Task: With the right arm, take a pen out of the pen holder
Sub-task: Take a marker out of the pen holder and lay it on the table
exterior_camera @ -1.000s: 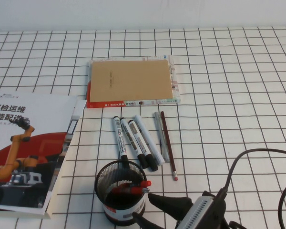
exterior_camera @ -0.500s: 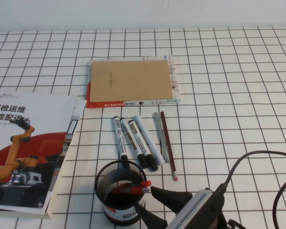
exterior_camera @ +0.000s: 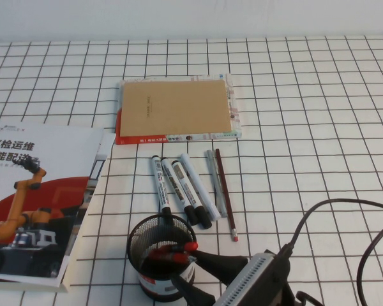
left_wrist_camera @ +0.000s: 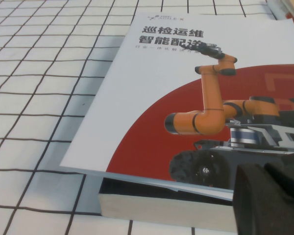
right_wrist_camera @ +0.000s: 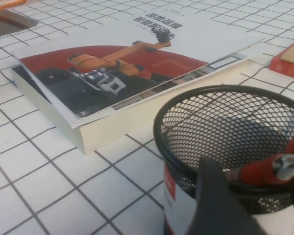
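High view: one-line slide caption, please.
Right gripper, jaws open, at the red pen in the mesh pen holder; left gripper off-frame near the booklet.

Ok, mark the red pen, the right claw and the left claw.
red pen [right_wrist_camera: 262,170]: right wrist view, on its barrel.
right claw [exterior_camera: 186,269]: high view, midway between its open tips, at the holder [exterior_camera: 154,280].
left claw [left_wrist_camera: 269,196]: left wrist view, on its dark body, by the book [left_wrist_camera: 152,98].

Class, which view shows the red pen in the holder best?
High view: most of the red pen shows, leaning on the holder rim, right gripper open at its end. Right wrist view shows only that end. Left wrist view shows none, just the left gripper over the book.
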`<state>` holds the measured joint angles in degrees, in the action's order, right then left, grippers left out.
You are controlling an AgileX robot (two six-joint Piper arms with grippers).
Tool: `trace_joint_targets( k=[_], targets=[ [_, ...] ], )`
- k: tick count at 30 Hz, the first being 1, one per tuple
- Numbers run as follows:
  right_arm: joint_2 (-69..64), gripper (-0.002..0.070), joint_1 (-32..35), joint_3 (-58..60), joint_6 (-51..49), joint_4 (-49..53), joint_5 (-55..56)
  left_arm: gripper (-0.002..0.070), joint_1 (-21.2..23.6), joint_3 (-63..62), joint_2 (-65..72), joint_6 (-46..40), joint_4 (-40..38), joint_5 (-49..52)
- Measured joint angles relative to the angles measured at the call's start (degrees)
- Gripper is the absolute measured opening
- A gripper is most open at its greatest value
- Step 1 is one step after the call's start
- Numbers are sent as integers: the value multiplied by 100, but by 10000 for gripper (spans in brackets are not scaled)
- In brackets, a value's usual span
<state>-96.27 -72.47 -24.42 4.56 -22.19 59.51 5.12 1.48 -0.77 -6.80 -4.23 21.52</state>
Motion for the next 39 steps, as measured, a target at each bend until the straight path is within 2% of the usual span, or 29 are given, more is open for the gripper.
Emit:
trace_joint_targets(
  k=[9, 15, 26, 39],
  targets=[
    [0, 262, 0, -5, 0, 471, 0, -3, 0, 0, 0, 0, 0, 0],
    [0, 228, 0, -5, 135, 471, 0, -3, 0, 0, 0, 0, 0, 0],
    [0, 218, 0, -123, 312, 450, 144, -3, 0, 0, 0, 0, 0, 0],
    [-127, 172, 0, -222, 594, 239, 58, -3, 0, 0, 0, 0, 0, 0]
  ],
)
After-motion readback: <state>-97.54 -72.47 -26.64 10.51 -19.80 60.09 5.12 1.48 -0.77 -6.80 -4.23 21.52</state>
